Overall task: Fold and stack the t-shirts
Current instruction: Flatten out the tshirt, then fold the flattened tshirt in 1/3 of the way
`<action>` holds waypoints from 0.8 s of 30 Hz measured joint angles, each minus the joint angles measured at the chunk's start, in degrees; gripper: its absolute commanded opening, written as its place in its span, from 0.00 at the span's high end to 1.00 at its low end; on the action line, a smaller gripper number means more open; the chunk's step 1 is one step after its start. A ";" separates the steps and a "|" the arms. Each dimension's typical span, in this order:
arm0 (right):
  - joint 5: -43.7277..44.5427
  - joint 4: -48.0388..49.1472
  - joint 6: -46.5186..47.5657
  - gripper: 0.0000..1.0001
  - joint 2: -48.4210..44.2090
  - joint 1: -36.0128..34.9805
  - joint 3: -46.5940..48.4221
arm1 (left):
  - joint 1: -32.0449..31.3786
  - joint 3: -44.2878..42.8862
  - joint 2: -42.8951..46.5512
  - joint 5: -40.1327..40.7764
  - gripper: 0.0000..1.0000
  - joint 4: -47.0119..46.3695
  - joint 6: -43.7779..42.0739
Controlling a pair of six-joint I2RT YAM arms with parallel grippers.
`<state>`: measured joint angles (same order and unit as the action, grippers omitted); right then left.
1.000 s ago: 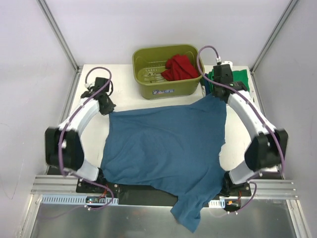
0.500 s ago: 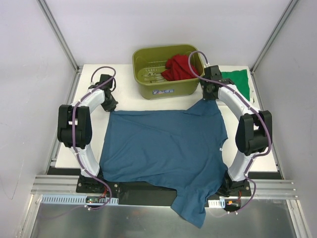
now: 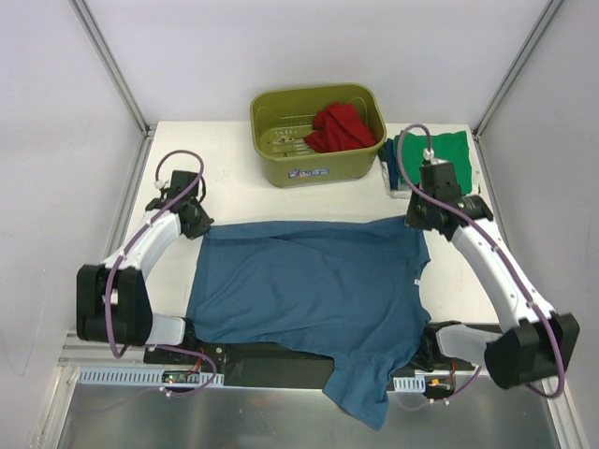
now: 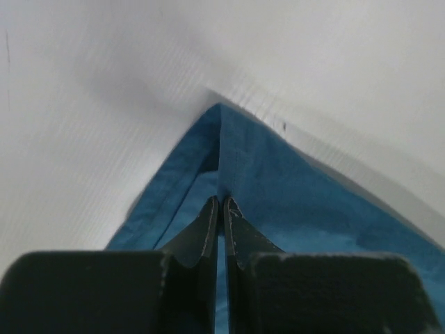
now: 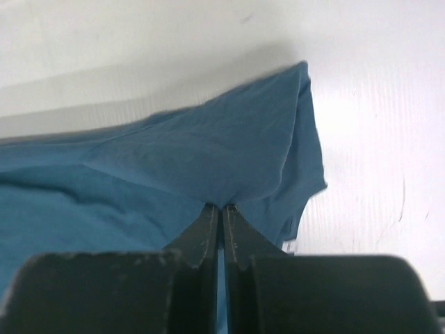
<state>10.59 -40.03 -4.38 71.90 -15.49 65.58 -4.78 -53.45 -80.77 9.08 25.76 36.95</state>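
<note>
Early yet: teal-blue t-shirt (image 3: 309, 299) lay spread on worktop (image 3: 234, 182), left fingers (image 4: 206, 233) and right fingers (image 5: 206, 233) each clenched on far corner. No fold made; red t-shirt (image 3: 339, 126) sat in olive tub (image 3: 281, 168), green t-shirt (image 3: 447, 150) lay far right.

Both arms (image 3: 154, 224) have white shells, black joints, purple cables (image 3: 399, 154).

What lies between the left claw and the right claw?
The far edge of the teal-blue t-shirt runs from the left claw to the right claw, both shut on it; the top external view shows this.
</note>
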 measured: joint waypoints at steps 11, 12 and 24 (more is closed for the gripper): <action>-3.58 -11.23 -6.03 0.96 -18.95 -5.09 -13.03 | 0.02 16.35 20.65 -4.50 1.00 1.66 5.18; -3.67 -12.52 -6.64 0.96 -20.35 -5.25 -13.68 | 0.02 16.68 21.31 -4.46 1.00 2.23 5.66; -4.66 -25.33 -8.39 0.87 -28.17 -5.57 -16.90 | 0.00 15.43 22.49 3.04 0.92 9.99 8.33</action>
<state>5.93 -65.36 -12.78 43.72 -21.06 48.69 -4.78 -38.02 -58.28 12.12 35.75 45.28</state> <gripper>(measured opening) 0.120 0.014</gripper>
